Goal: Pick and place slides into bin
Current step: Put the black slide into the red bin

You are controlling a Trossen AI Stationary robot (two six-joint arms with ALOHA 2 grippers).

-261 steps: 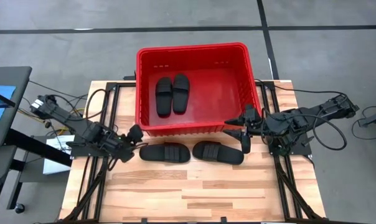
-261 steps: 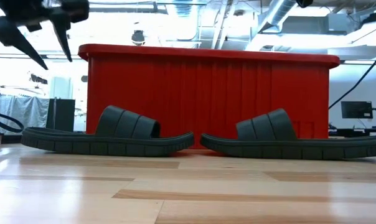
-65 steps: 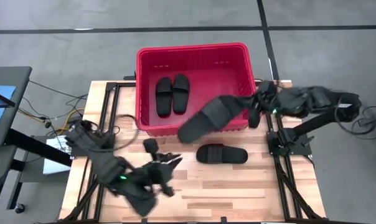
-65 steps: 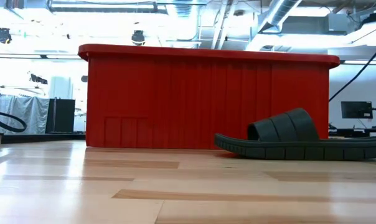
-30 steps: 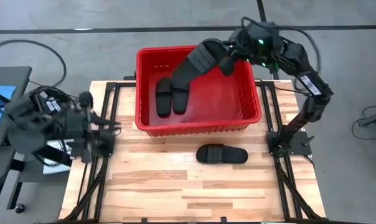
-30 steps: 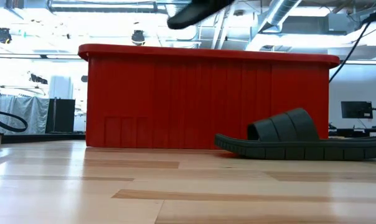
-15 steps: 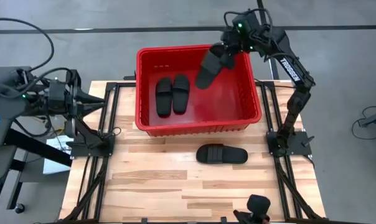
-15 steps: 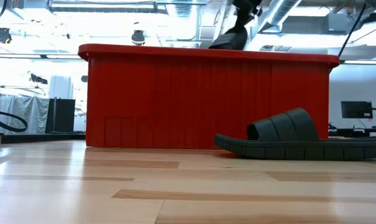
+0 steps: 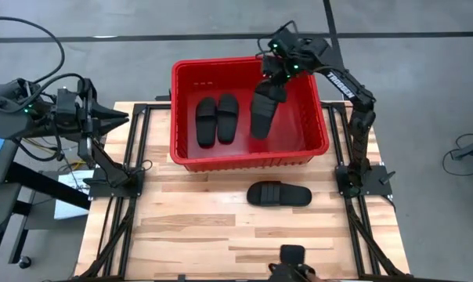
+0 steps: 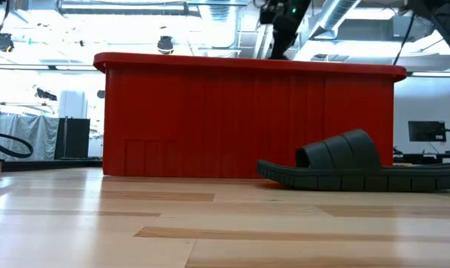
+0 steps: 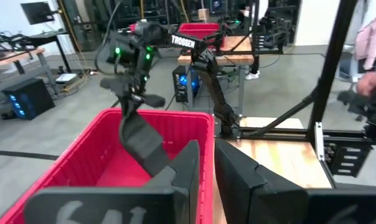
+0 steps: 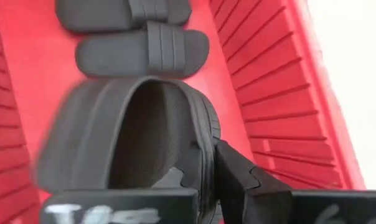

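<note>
High view: two slides (image 9: 217, 119) lie flat in the bin (image 9: 182, 153). My right claw (image 9: 272, 76) is closed on a third slide (image 9: 263, 113), hanging over the bin's right half. The last slide (image 9: 279, 193) waits on the tabletop (image 9: 221, 235) just beside the front wall. I have bare floor under it, the right wall near. The left claw (image 9: 115, 119), nearly closed and empty, waits off the tabletop's left edge.

Bare flat bottom in the large red slotted plastic bin (image 9: 315, 117), right of two black ribbed-strap slides (image 9: 217, 119). Open wooden table (image 9: 182, 227) beyond one black slide (image 9: 279, 193).
</note>
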